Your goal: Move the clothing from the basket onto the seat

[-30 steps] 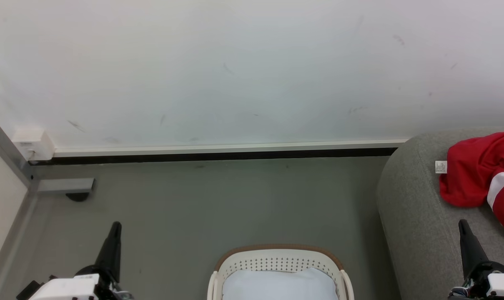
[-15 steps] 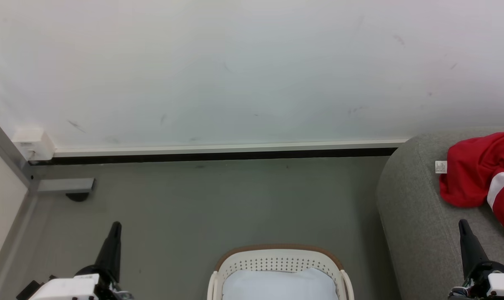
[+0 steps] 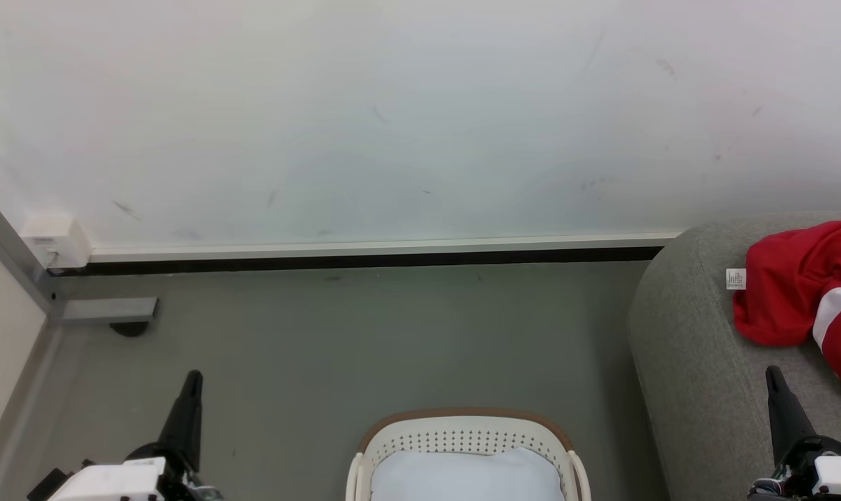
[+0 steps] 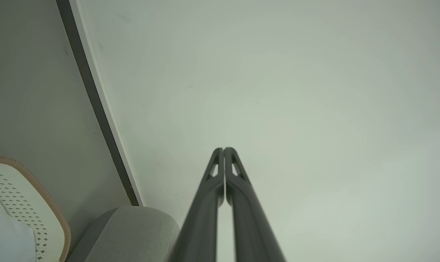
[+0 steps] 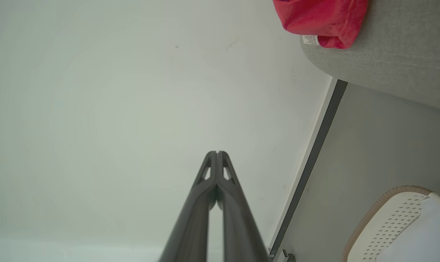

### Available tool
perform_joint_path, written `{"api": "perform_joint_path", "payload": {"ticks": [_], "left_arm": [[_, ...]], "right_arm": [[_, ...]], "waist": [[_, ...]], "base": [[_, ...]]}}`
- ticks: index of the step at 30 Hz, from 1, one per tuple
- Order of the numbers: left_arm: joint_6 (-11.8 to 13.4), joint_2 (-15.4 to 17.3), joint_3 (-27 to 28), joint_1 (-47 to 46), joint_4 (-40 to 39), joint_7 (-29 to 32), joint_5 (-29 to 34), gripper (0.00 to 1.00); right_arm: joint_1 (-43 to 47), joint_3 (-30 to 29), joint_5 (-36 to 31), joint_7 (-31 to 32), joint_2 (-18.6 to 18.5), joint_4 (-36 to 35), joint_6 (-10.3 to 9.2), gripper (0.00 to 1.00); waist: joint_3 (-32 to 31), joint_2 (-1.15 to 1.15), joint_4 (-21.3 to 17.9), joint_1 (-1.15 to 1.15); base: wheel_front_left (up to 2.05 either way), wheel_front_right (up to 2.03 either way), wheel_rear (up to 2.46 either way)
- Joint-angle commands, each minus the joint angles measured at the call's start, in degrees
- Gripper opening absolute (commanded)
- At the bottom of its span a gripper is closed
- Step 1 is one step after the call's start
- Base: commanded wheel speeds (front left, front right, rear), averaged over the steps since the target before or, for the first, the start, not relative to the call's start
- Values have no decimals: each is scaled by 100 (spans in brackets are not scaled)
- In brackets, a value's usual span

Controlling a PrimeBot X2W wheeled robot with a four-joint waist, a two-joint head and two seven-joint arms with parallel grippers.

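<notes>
Red clothing with white stripes and a small white tag lies on the grey seat at the right; the right wrist view also has the clothing on the seat. The cream basket with a brown rim stands on the floor at bottom centre, holding a pale bluish-white sheet. No red fabric shows in it. My left gripper is shut at the lower left, pointing at the wall. My right gripper is shut over the seat's front, holding nothing.
A white wall with a pale skirting and dark gap runs across the back. A metal frame post with a white box and a grey foot bracket stand at the left. Grey floor lies between basket and wall.
</notes>
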Motion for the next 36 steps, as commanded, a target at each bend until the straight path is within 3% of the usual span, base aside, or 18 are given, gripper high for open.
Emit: {"api": "perform_joint_path", "payload": {"ticks": [1,36], "left_arm": [[-35,42,17,-39,9,30,-77,0],[-36,42,16,-39,8,29,-78,0]], "right_arm": [[-40,-18,-11,30,-13,11,-12,0],[-43,-42,-27,43,7,13,-12,0]], "waist": [[0,0,0,0],[0,0,0,0]], "base": [[0,0,0],[0,0,0]]}}
